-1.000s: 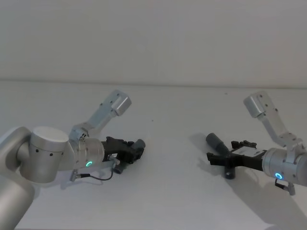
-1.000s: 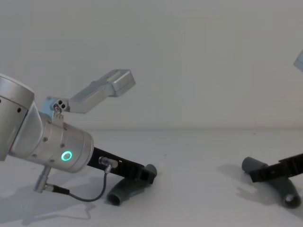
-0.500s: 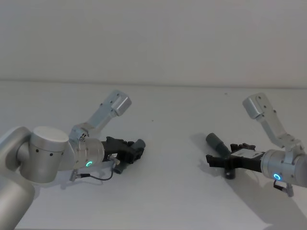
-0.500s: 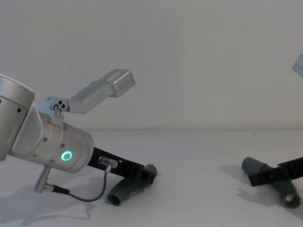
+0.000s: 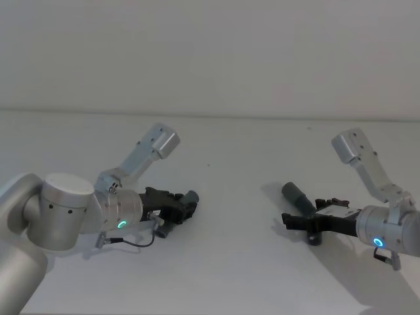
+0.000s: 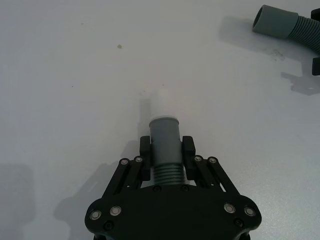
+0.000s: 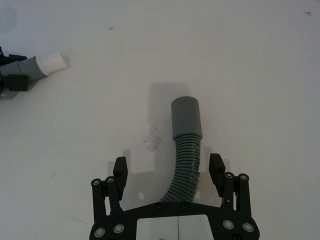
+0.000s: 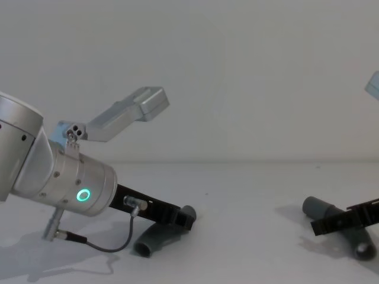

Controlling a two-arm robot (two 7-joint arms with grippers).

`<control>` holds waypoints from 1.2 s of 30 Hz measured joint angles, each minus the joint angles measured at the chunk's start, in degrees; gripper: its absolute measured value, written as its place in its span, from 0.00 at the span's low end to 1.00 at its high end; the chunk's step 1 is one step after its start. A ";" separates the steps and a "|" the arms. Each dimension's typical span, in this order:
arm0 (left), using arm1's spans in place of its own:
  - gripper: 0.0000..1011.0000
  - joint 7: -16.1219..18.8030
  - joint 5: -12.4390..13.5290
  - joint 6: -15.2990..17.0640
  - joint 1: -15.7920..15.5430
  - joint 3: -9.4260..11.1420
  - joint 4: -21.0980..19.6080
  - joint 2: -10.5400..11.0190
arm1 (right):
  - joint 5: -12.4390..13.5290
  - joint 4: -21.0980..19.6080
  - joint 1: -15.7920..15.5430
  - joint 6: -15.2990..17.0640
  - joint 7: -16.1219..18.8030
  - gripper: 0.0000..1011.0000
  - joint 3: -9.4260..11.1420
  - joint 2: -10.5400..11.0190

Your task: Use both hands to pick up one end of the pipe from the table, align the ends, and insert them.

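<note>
My left gripper (image 5: 188, 206) is low over the table (image 5: 230, 269) and shut on one pipe piece (image 6: 165, 135), whose grey cuff with a white tip (image 6: 163, 107) sticks out past the fingers. That piece's other end (image 8: 148, 244) rests on the table. On the right lies the second ribbed piece (image 7: 186, 150), its plain grey cuff (image 7: 186, 117) pointing away from the wrist. My right gripper (image 7: 168, 164) is open, one finger on each side of the ribbed part without touching it. In the head view this gripper (image 5: 289, 220) sits low across that piece (image 5: 296, 195).
The white table stretches bare between the two pipe pieces and around them. A plain pale wall rises behind its far edge (image 5: 210, 117). A thin cable (image 8: 112, 248) loops under my left wrist.
My right gripper has sunk slightly toward the table over its pipe piece. The left arm and its held piece have not moved.
</note>
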 joint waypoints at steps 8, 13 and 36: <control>0.36 0.00 0.00 0.00 0.00 0.00 0.00 0.00 | 0.00 0.08 0.01 0.20 -0.05 0.94 0.06 -0.12; 0.36 0.00 0.00 0.00 0.00 0.00 0.00 0.00 | 0.00 0.11 0.01 0.27 -0.08 0.84 0.09 -0.15; 0.36 0.00 0.00 0.00 0.00 0.00 0.00 0.00 | -0.01 0.17 0.02 0.42 -0.09 0.27 0.13 -0.23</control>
